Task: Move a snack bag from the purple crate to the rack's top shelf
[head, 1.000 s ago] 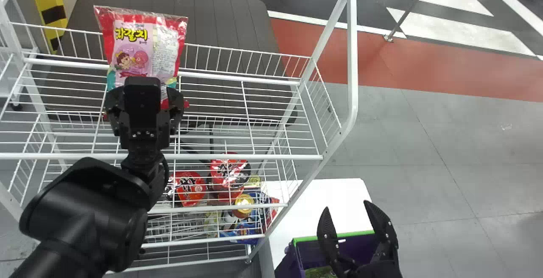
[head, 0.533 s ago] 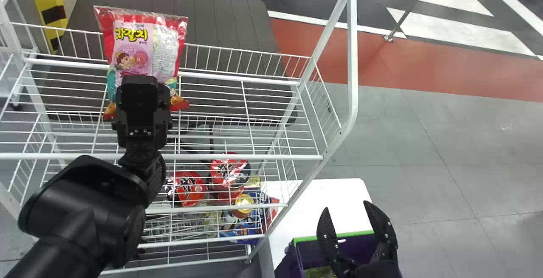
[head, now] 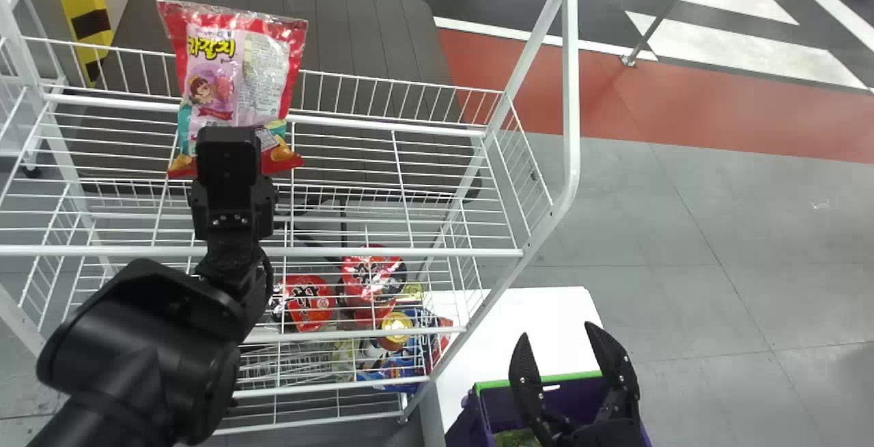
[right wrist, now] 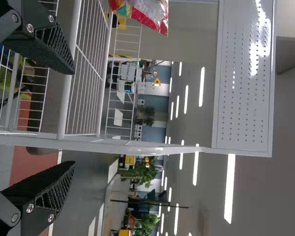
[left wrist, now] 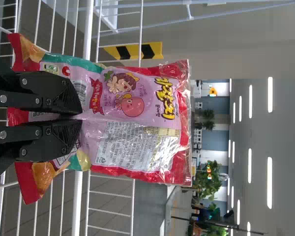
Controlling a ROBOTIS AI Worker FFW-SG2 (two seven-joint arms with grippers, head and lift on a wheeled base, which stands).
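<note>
In the left wrist view, the left gripper (left wrist: pixel 82 116) has its fingers drawn together, tips against the front of the bag (left wrist: pixel 137 123); whether they pinch a fold or merely press cannot be told. The step looks like settling the bag on the shelf. The robot should push low and centrally, gently enough not to crush the contents, and square to the face so that neither side swings round. If a fold is caught, it should part the fingers before backing straight out, or the bag may topple forward. The bag's printed face is toward the gripper, its top seal up, its long axis close to upright.

In the head view, the bag is at the top shelf (head: pixel 437 253), toward its left part, its upper half overlapping the rear rail (head: pixel 382 124). Its long axis runs bottom to top, the lettering right way up, the face toward the robot. Too hard a push could tip it over that rail. The right gripper (head: pixel 557 329) waits wide open and empty over the crate (head: pixel 539 380).

In the right wrist view, the bag's lower corner shows just above the shelf wires, its exact support unclear.
</note>
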